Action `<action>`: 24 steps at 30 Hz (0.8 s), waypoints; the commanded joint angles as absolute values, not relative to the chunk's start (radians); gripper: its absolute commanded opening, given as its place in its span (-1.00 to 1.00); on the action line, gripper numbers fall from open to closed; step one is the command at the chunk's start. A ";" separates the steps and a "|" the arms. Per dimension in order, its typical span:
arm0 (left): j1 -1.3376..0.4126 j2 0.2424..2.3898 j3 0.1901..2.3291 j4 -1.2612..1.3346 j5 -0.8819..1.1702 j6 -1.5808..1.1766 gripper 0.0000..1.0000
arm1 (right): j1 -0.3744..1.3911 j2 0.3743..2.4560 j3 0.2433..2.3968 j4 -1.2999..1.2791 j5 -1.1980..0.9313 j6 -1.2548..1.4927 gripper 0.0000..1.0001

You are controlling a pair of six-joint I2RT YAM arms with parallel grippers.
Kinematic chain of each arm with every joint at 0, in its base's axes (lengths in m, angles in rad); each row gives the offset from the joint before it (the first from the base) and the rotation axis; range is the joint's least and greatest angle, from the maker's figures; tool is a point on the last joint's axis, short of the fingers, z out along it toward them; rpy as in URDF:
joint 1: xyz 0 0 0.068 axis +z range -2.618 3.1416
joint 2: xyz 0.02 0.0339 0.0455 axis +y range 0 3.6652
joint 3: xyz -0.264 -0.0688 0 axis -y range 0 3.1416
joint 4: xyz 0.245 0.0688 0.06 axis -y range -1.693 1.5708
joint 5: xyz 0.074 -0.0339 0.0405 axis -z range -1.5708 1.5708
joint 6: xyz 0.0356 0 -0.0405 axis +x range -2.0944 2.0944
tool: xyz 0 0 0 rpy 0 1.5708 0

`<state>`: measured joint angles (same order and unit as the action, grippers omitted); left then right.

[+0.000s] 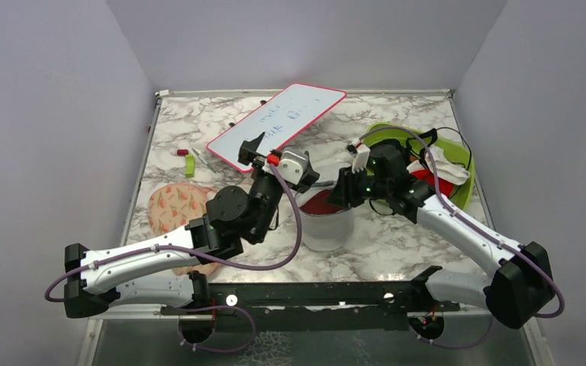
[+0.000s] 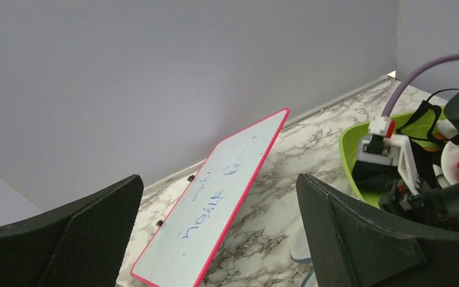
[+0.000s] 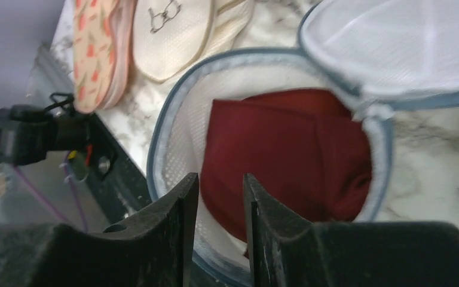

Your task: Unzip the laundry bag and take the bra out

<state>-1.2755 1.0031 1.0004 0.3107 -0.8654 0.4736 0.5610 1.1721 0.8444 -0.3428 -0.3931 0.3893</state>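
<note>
Maroon bra (image 3: 287, 149) w/in laundry bag (image 3: 176, 143), rim unzipped wide.

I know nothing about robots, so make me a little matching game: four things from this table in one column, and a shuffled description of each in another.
Things:
1. laundry bag
2. bra
3. whiteboard
4. floral pouch

Descriptions:
A. red-edged, with blue writing on it
B. dark red, lying inside white mesh
C. peach-patterned, lying flat beside the left arm
D. zip undone, round lid flapped open

Pairs: 1-D, 2-B, 3-A, 4-C.
</note>
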 commanded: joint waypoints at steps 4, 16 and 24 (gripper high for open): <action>-1.271 1.081 1.019 0.330 -0.899 0.486 0.93 | 0.589 1.125 0.626 -0.136 -0.619 0.552 -0.37; -1.270 1.128 1.027 0.300 -0.882 0.472 0.93 | 0.588 1.173 0.910 -0.500 -0.183 0.322 0.23; -1.271 1.089 1.002 0.336 -0.897 0.477 0.92 | 0.588 1.297 0.980 -0.457 -0.265 0.239 0.24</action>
